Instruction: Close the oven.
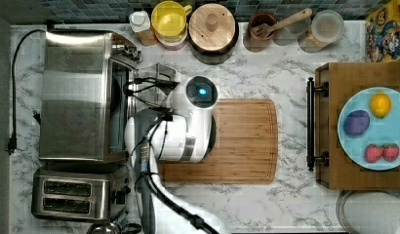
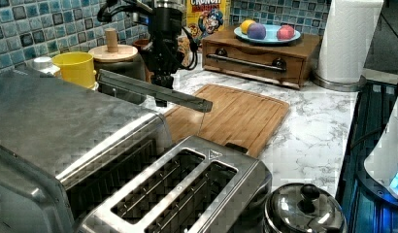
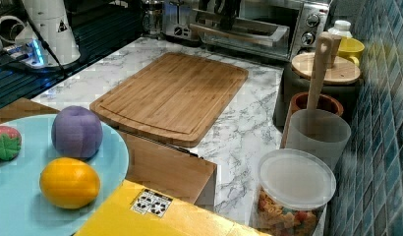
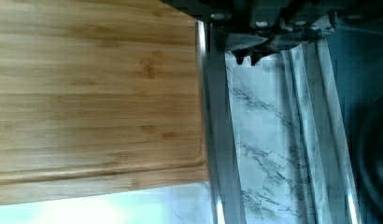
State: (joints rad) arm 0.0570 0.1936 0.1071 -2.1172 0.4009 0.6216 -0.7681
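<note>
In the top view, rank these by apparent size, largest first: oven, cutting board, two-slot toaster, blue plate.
1. Oven and cutting board: similar; the arm covers part of the board, so unranked.
2. Two-slot toaster and blue plate: also close, plate cut off at the edge.

The top view looks straight down on the counter. The left view peers low over the toaster [image 2: 187,194], the right view from the opposite end; both share the cutting board [image 3: 175,96].
</note>
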